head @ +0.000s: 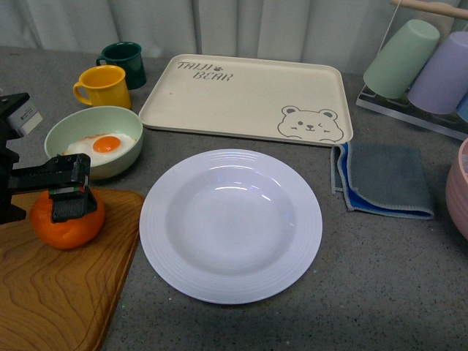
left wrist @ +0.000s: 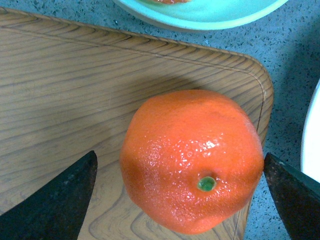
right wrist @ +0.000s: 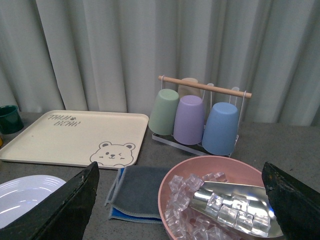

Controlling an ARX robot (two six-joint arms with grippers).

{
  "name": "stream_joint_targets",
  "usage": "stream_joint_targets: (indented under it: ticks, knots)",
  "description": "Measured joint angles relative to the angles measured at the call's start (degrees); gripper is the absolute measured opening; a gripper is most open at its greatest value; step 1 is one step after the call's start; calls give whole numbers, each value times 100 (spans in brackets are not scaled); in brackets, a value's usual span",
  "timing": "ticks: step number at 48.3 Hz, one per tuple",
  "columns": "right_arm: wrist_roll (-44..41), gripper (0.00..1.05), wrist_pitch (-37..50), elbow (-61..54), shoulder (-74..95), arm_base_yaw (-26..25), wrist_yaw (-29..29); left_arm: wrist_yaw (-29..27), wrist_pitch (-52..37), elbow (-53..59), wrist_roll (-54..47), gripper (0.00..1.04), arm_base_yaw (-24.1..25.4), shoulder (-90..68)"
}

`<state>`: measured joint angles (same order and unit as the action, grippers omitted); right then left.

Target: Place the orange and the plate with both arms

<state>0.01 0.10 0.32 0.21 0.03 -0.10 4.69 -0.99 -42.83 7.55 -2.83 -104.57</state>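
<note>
A: Where is the round, dimpled bright orange mandarin (head: pixel 67 223)?
B: It sits on a corner of the brown wooden board (head: pixel 51 292), near the large round white ribbed-rim plate (head: pixel 156 227) in the middle of the grey speckled desk (head: pixel 380 278).
A: And the left claw (head: pixel 71 194)?
B: It is over the fruit, fingers spread either side, not clamped.
A: The right claw (right wrist: pixel 179 172)?
B: It gapes wide, facing a pink bowl of ice cubes (right wrist: pixel 172 182).
</note>
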Motion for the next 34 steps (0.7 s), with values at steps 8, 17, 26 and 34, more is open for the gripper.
stream_joint_targets:
  ticks: [8,17,26,34]
  knots:
    - [0,95,0,0,0,0,0,2,0,-17,7,76,-2,0]
    - [0,95,0,0,0,0,0,11,0,-28,28,60,-2,0]
    - [0,95,0,0,0,0,0,59,118,-35,42,56,-4,155]
    - [0,95,0,0,0,0,0,57,282,-35,31,56,-280,903]
